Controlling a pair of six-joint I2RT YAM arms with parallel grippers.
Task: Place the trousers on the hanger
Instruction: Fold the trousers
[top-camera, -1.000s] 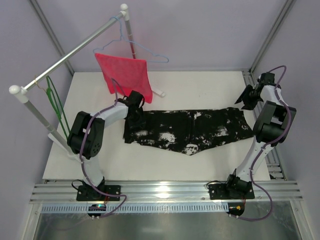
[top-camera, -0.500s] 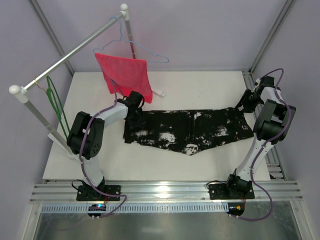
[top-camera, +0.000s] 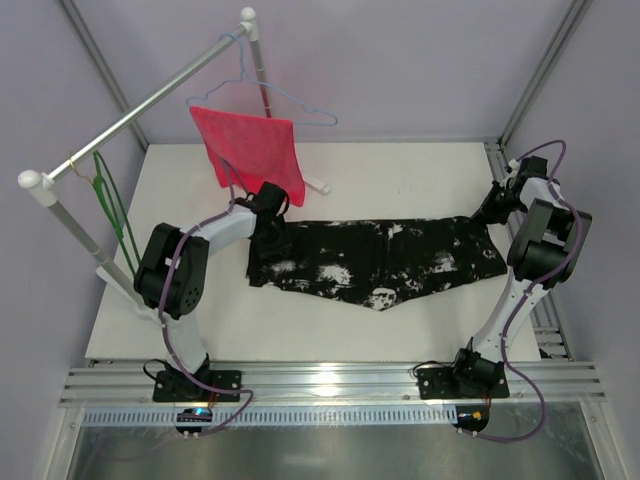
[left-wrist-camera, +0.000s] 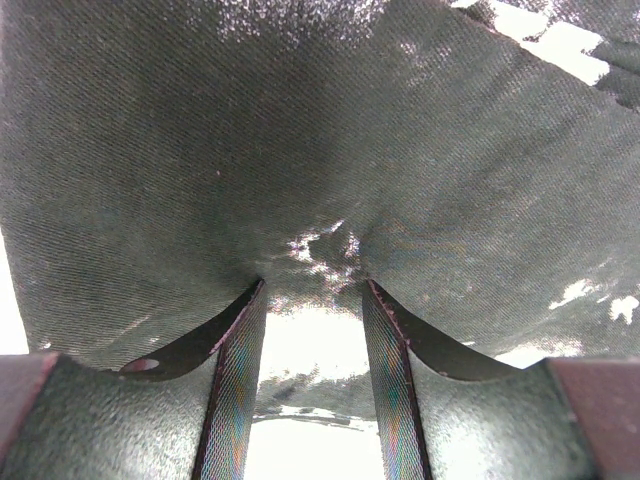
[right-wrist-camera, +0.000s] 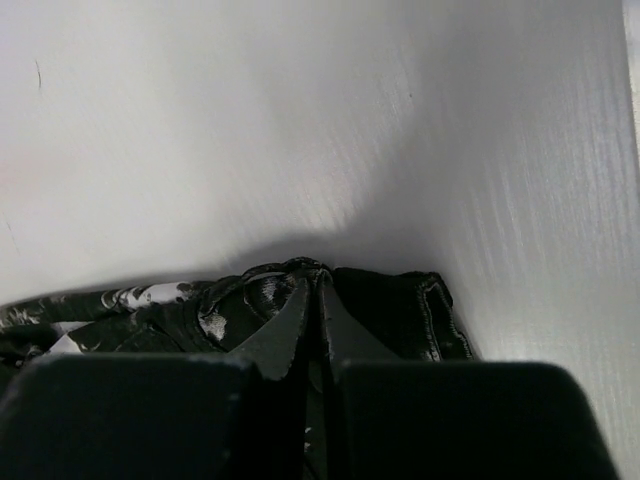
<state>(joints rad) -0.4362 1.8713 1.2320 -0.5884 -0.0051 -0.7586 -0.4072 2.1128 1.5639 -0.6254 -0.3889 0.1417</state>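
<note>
You have one pair of trousers (top-camera: 380, 262) to count, on one table (top-camera: 400, 175); you have two hangers, one green hanger (top-camera: 115, 215) and one blue hanger (top-camera: 300, 105); you have one red cloth (top-camera: 255, 150); you have one rail (top-camera: 150, 98), and two posts under it, the near post (top-camera: 70, 225) and the far post (top-camera: 258, 60); you have two arms, the left arm (top-camera: 185, 265) and the right arm (top-camera: 540, 250); each bears one gripper, so two in all, the left gripper (top-camera: 272, 240) and the right gripper (top-camera: 488, 207).
</note>
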